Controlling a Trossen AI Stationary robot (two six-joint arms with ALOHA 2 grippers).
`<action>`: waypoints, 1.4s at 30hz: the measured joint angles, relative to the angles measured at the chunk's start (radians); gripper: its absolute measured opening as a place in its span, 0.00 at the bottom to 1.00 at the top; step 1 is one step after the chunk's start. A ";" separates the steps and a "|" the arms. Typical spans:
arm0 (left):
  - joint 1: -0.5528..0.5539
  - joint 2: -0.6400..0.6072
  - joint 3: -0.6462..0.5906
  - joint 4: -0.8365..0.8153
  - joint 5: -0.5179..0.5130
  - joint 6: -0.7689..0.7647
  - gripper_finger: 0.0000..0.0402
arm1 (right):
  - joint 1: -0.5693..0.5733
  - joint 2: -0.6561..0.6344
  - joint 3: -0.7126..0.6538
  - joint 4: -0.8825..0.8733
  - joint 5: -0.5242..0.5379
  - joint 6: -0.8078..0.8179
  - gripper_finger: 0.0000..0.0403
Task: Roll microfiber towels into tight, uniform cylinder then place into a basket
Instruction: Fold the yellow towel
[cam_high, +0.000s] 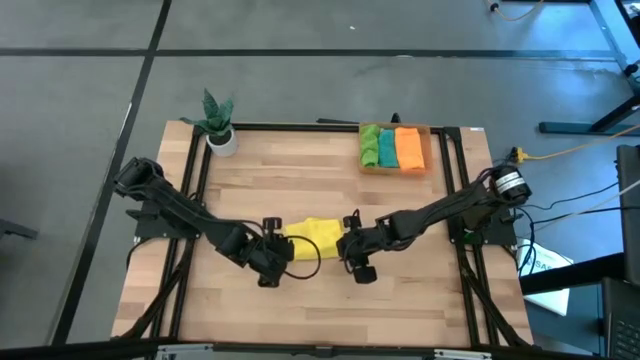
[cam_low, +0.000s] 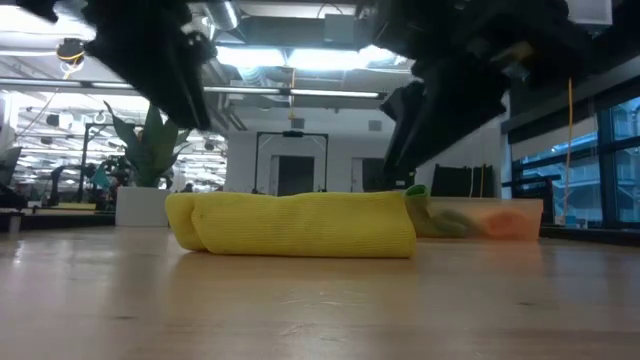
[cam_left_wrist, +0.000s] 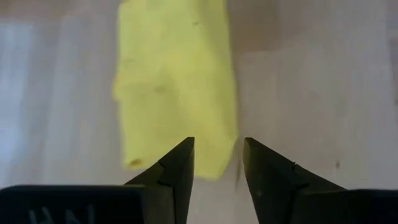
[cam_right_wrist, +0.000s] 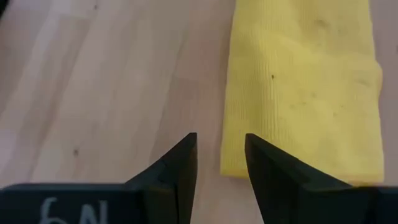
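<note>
From my station this reads as a robotics lab set inside a large open-plan office or industrial hall. My wooden table (cam_high: 330, 290) sits in a black metal frame (cam_high: 190, 200) on a grey floor (cam_high: 300, 80) marked with dark seams, with a yellow cable (cam_high: 570, 152) trailing off beside the rig. Looking level across the tabletop, I see an exposed ceiling with ducts and strip lights (cam_low: 290, 58), a dark double door (cam_low: 293, 165) in the far wall, tall windows (cam_low: 610, 160) on one side, and more workstations in the distance. A small potted plant (cam_high: 218, 122) on the table corner is the only decorative touch.
</note>
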 joint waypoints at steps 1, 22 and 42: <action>0.000 0.000 -0.023 0.045 0.011 0.017 0.32 | 0.000 0.008 0.000 0.001 0.002 -0.005 0.34; 0.047 0.082 -0.295 0.473 0.074 0.134 0.31 | 0.000 0.207 0.001 0.123 0.122 -0.106 0.34; 0.033 0.155 -0.291 0.481 0.062 0.167 0.29 | -0.002 0.224 0.002 0.124 0.130 -0.032 0.24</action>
